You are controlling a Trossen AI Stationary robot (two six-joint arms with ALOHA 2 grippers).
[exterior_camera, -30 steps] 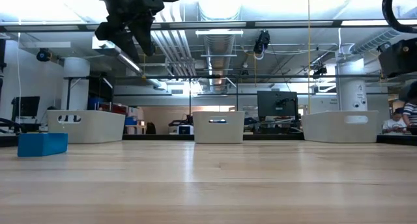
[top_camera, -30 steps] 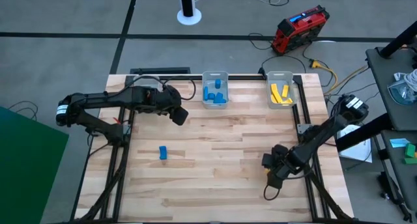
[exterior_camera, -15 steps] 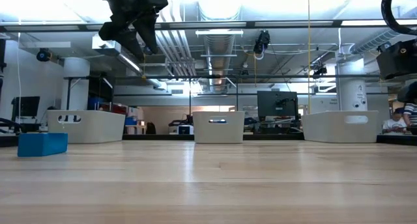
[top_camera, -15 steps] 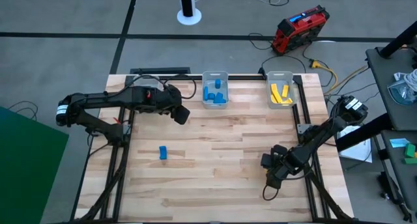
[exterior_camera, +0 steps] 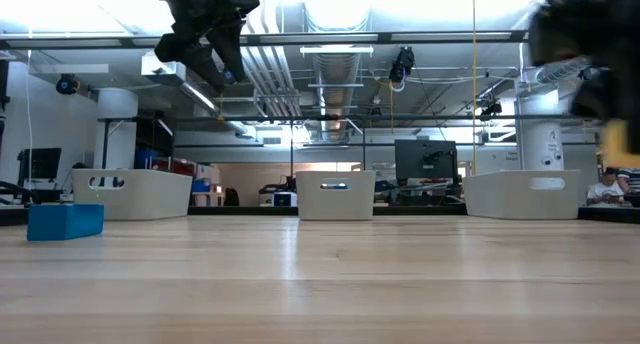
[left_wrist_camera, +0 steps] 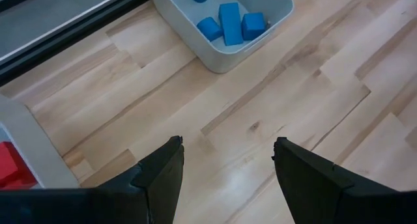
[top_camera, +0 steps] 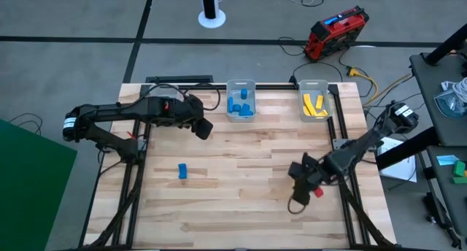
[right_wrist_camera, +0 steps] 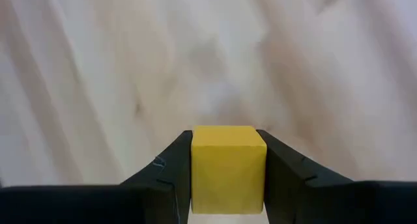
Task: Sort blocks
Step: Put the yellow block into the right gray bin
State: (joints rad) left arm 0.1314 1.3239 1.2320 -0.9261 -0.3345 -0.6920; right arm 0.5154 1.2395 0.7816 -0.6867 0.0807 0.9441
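- The right gripper (right_wrist_camera: 228,178) grips a yellow block (right_wrist_camera: 228,167) squarely between its jaws, above bare wood at the table's near right
- The bin of yellow blocks (top_camera: 315,105) lies at the far right edge, straight beyond that gripper and well apart from it; judging by this, the carry runs away towards the far side, and the right arm is much the nearer
- The left gripper (left_wrist_camera: 225,165) hangs with jaws wide and nothing in them, just beside the bin of blue blocks (left_wrist_camera: 225,28)
- A lone blue block (top_camera: 182,171) lies on the table's near left, nearer the left arm; its long axis runs near to far
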